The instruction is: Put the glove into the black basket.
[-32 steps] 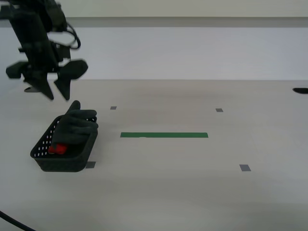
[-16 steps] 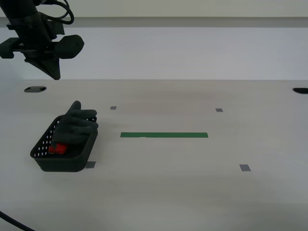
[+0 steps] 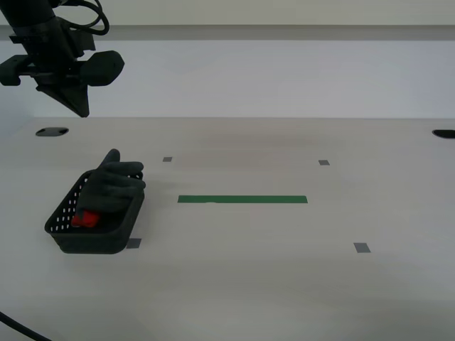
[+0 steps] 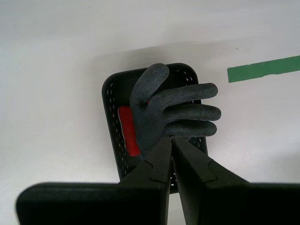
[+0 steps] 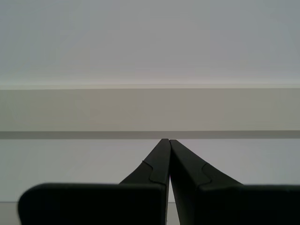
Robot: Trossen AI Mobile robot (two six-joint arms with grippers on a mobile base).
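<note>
The black basket [image 3: 92, 240] stands on the table at the exterior view's left. The glove [image 3: 115, 182] lies in it, red cuff [image 3: 86, 219] inside and dark fingers sticking out over the right rim. My second gripper [image 3: 79, 108] hangs shut and empty well above and behind the basket. In the second wrist view its shut tips [image 4: 169, 138] point down at the glove [image 4: 174, 110] and the basket [image 4: 108, 110]. My first gripper [image 5: 166, 140] is shut, empty, facing a bare wall; it does not show in the exterior view.
A green tape strip [image 3: 242, 199] lies mid-table, right of the basket. Small grey tape squares [image 3: 362, 247] dot the table. Round holes sit at the far left [image 3: 51, 131] and far right [image 3: 443, 133]. A cable [image 3: 20, 328] crosses the near left corner.
One second ago my second gripper was open, lower, close above the glove. It has risen and shut. Glove and basket have not moved; nothing differs in the last half second.
</note>
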